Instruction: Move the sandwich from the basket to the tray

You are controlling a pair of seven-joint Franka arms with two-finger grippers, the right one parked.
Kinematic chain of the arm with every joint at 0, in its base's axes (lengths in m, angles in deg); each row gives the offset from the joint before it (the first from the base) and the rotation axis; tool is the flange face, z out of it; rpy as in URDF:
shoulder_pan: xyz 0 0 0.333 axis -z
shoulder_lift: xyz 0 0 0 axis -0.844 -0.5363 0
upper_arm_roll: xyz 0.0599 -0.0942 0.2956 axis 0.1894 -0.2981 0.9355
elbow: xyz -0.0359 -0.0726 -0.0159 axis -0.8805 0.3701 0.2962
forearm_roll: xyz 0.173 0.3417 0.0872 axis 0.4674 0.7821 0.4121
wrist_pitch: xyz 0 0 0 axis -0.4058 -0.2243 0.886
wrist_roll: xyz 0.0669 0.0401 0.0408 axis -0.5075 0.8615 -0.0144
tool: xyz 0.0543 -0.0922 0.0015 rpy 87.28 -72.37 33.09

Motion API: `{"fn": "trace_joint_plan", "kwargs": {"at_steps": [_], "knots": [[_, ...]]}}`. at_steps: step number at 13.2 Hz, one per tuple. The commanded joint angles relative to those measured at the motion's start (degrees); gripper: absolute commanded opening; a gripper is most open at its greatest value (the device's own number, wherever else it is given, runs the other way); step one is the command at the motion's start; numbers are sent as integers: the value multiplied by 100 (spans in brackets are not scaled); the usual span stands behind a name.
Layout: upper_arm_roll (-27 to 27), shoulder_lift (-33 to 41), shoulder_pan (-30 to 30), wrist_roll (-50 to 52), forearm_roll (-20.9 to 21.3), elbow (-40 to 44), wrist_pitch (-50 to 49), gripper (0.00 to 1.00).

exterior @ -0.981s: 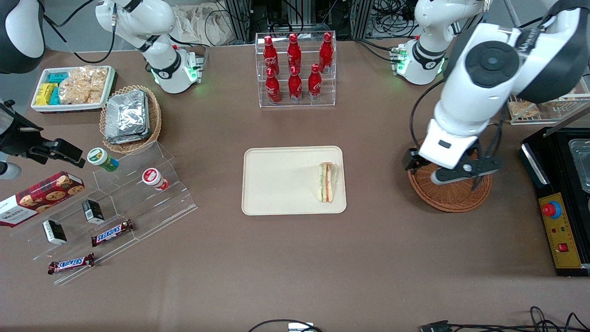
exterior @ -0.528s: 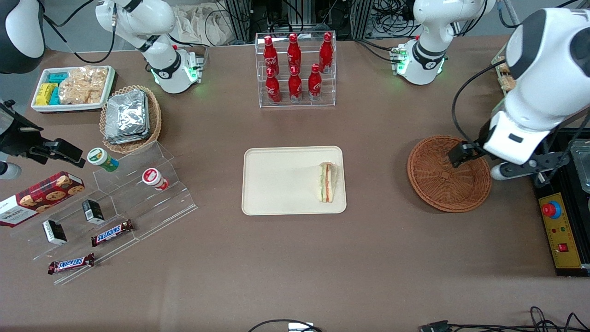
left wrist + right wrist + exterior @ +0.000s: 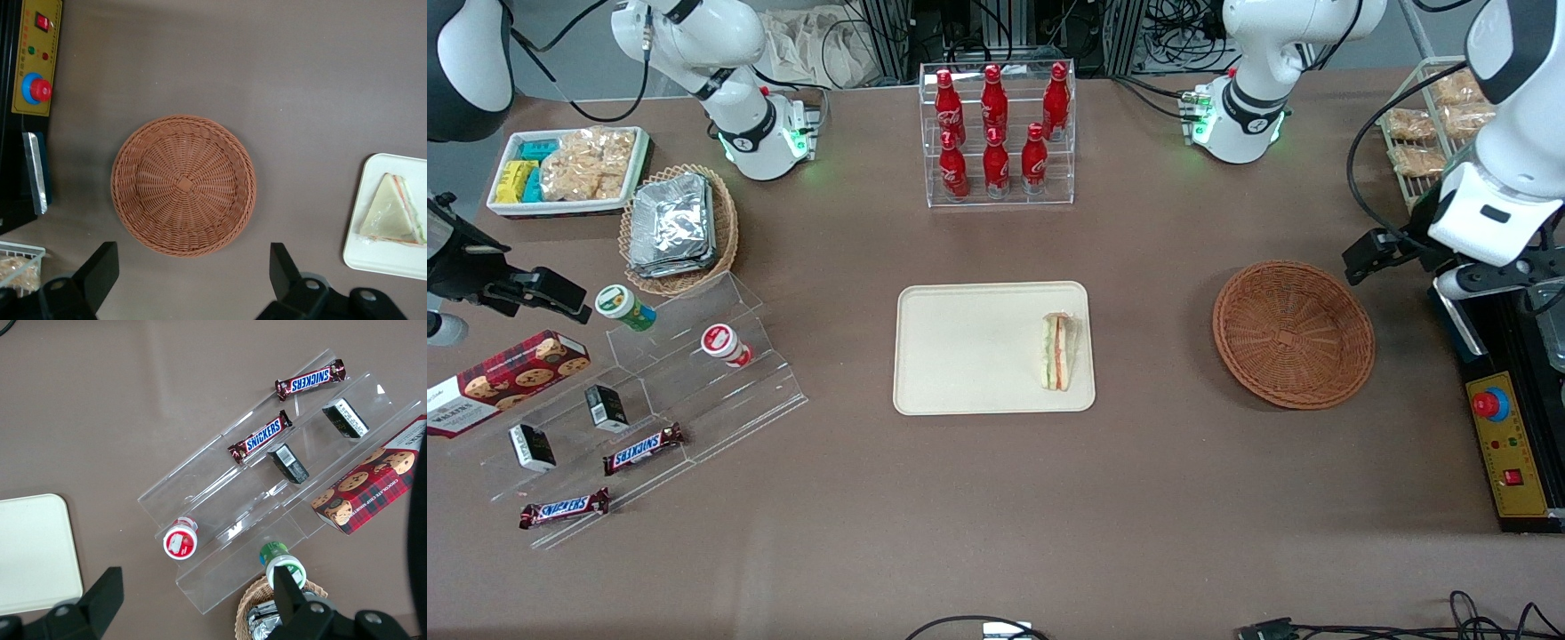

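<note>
**A:** On the tray (image 3: 978,356), at the end nearest the basket (image 3: 1294,333), lies the sandwich (image 3: 1058,351), flat, its green and orange-red filling edge showing from above. Do you see it the same way?

**B:** Yes. The wrist camera shows the wrapped wedge (image 3: 393,212) resting inside the tray's rim (image 3: 373,257), close to a rounded corner. The basket (image 3: 183,185) holds nothing; its small square centre weave is bare.

**A:** And the gripper?

**B:** The gripper (image 3: 190,273) hangs high above the table with its two dark fingers (image 3: 100,270) spread wide apart, nothing between them. In the front view it sits toward the working arm's end of the table (image 3: 1463,267), past the basket's rim and over the edge of the black control box (image 3: 1507,427).

**A:** So basket and tray are well apart?

**B:** Well apart, with bare brown table (image 3: 1156,356) between them. Farther from the front camera than the tray stands a clear rack of red bottles (image 3: 996,133).
</note>
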Motion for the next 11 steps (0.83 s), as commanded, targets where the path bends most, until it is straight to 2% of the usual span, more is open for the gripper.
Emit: {"fn": "trace_joint_plan", "kwargs": {"at_steps": [1,5,11], "knots": [[172,-43,139,-300,-89,1,19,100],[295,-192,148,-264,-256,106,37,100],[418,-272,235,-334,-212,159,-25,100]]}}
